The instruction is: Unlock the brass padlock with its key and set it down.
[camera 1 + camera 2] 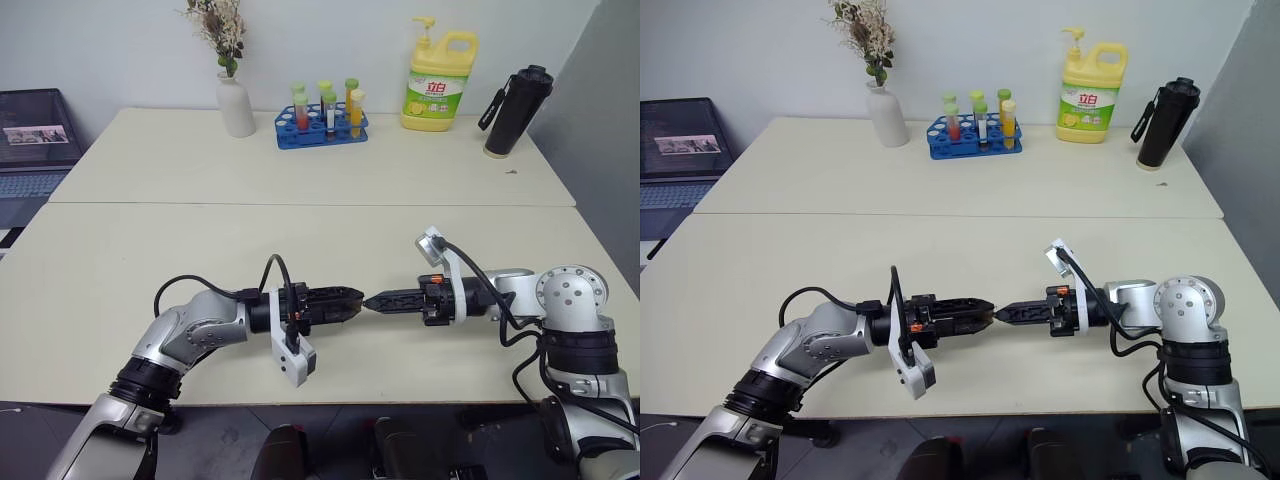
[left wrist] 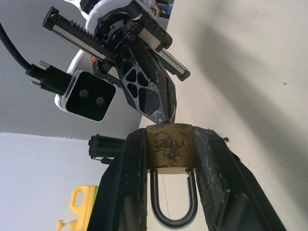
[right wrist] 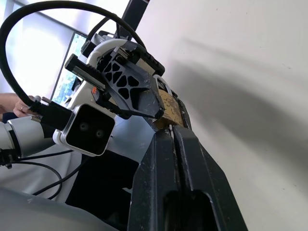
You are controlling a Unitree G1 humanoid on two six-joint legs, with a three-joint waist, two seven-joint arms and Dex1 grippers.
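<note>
Grippers, two, meet tip to tip at lower centre: left gripper [image 2: 168, 159] clamps one brass padlock [image 2: 169, 148], shackle toward its wrist; right gripper [image 1: 372, 300], fingers pressed together, touches the padlock's base.

The brass padlock [image 2: 169, 149] is dull gold with a silver shackle, held between black pincer fingers [image 2: 126, 187]. The bench [image 1: 300, 180] is pale cream. On its far side stand a white vase [image 1: 236, 105], a blue tube rack [image 1: 322, 130], a yellow bottle [image 1: 438, 85] and a black flask [image 1: 513, 112].
</note>
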